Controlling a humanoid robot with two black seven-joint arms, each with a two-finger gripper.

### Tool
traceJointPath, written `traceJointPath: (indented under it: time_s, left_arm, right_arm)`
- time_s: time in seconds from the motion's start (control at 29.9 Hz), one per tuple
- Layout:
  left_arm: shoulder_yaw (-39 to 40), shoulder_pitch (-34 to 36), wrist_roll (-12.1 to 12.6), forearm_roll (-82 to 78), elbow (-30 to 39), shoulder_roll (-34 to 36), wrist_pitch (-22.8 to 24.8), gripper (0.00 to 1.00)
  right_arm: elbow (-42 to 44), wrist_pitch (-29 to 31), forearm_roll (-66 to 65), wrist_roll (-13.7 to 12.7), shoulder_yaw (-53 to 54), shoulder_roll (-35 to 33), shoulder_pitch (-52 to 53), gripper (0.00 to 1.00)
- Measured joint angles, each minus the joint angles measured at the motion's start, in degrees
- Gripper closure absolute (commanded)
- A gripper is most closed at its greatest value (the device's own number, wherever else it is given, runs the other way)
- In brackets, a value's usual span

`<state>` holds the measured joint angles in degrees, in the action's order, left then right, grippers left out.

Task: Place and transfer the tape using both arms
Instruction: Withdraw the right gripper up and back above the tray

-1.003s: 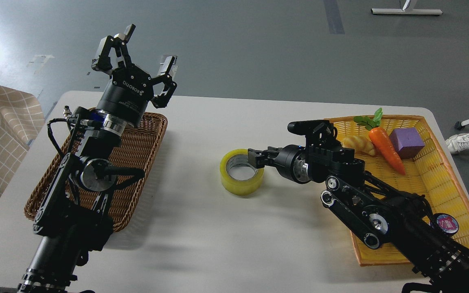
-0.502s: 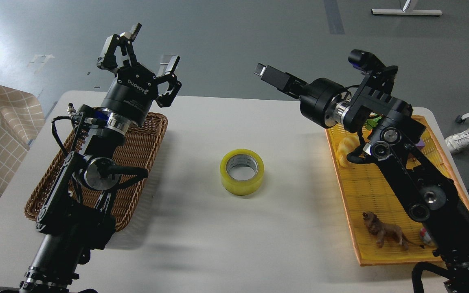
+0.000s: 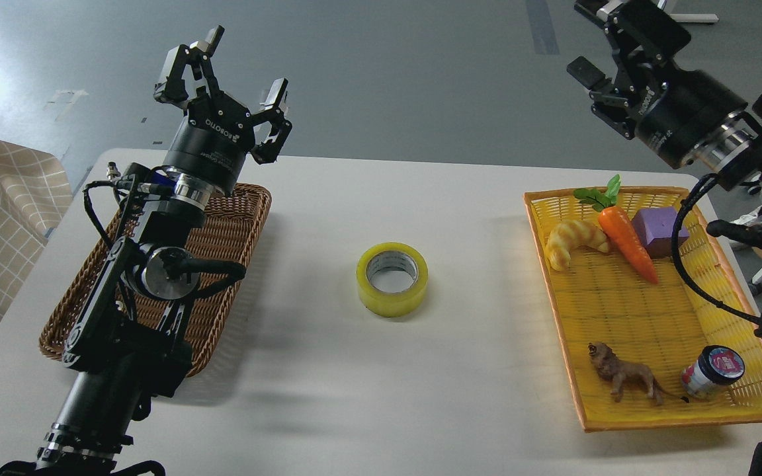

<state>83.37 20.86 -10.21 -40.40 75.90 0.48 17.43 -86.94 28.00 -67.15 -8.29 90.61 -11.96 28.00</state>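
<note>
Table [image 3: 328, 396]: a white top is seen, carrying two baskets and the tape between them.
Left arm [image 3: 156, 264]: it is raised over the brown basket [image 3: 235, 231]; its fingers [image 3: 276, 99] are spread apart, pointing up, and nothing is held.
Right arm [image 3: 745, 139]: it is lifted high above the yellow basket [image 3: 619, 423], well clear of the table; its fingers [image 3: 586, 69] are seen apart and empty.
Yellow basket contents: a carrot [image 3: 626, 241], a croissant [image 3: 573, 241], a purple block [image 3: 660, 230], a lion [image 3: 626, 378] and a small jar [image 3: 712, 370] are seen.
Tape [image 3: 392, 279]: it lies flat on the table between the baskets, its hole facing up, touched by neither arm.
Key relation: the tape is set below and to the right of the left fingers, and below and far to the left of the right ones. The left arm is judged nearer, so a downward reach onto the ring's wall is called for.
</note>
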Motion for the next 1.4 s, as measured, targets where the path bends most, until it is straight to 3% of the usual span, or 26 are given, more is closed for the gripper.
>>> traceJointPath:
  time_s: [0.1,0.3,0.57,0.8,0.87,1.4]
  left_arm:
    - [-1.15,0.63,-2.12,-0.42,0.11,0.01,-0.18,0.02]
    - [-3.81,1.76,-2.52,-5.64,0.17,0.03,-3.57,0.02]
    - [-3.92,2.40,-3.27,-7.68,0.54,-0.12,-4.85,0.02]
    - [-3.96,3.37,-9.49,-10.37,0.58,4.29,-4.26,0.02]
    - [-4.00,3.47,-10.22,-12.59,0.58,5.15,-4.24,0.02]
    - [-3.53,2.39,-10.14,-14.22,0.58,4.55,-4.42,0.02]
  right_arm:
    - [-0.09,0.00,1.25,1.10,5.02,2.44,-1.11,0.00]
    - [-0.17,-0.01,2.71,1.62,10.49,10.80,-2.27,0.00]
    - [-0.36,-0.01,2.81,1.65,10.71,11.95,-2.63,0.00]
    - [0.49,-0.01,2.83,1.19,7.09,11.97,-1.04,0.00]
    - [0.66,-0.01,2.83,1.12,4.68,11.97,-0.65,0.00]
    - [1.33,0.01,2.82,0.99,1.52,11.97,1.35,0.00]
